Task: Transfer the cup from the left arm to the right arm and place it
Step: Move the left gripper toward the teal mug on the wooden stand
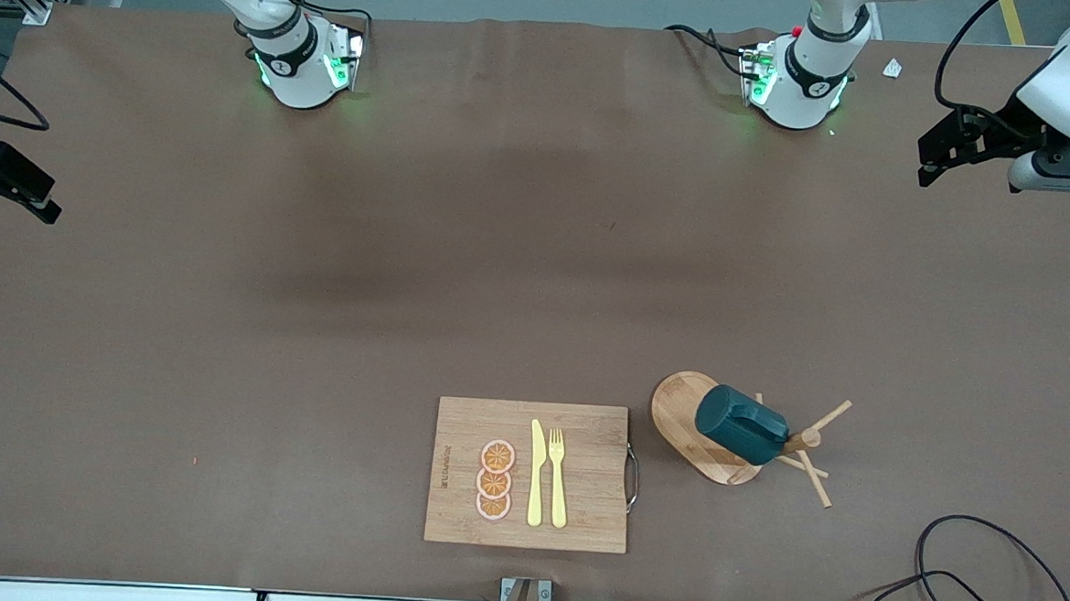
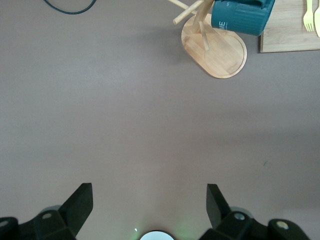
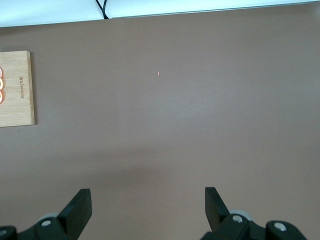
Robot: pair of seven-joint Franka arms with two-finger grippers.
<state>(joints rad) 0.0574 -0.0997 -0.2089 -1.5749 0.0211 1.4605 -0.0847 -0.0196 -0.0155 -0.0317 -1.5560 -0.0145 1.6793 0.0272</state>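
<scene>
The dark teal cup (image 1: 741,426) hangs tilted on a peg of the wooden peg rack (image 1: 681,404), near the front camera toward the left arm's end of the table. The left wrist view shows the cup (image 2: 242,17) and the rack's base (image 2: 220,50) far from the fingers. My left gripper (image 1: 925,161) is open and empty, up over the table's left-arm end, well away from the cup; it also shows in its wrist view (image 2: 149,192). My right gripper (image 1: 10,190) is open and empty over the right-arm end, over bare table in its wrist view (image 3: 147,192).
A wooden cutting board (image 1: 588,431) lies beside the rack, toward the right arm's end, with a yellow knife (image 1: 536,475), a yellow fork (image 1: 557,476) and orange slices (image 1: 495,480). Black cables (image 1: 969,580) lie at the near corner by the left arm's end.
</scene>
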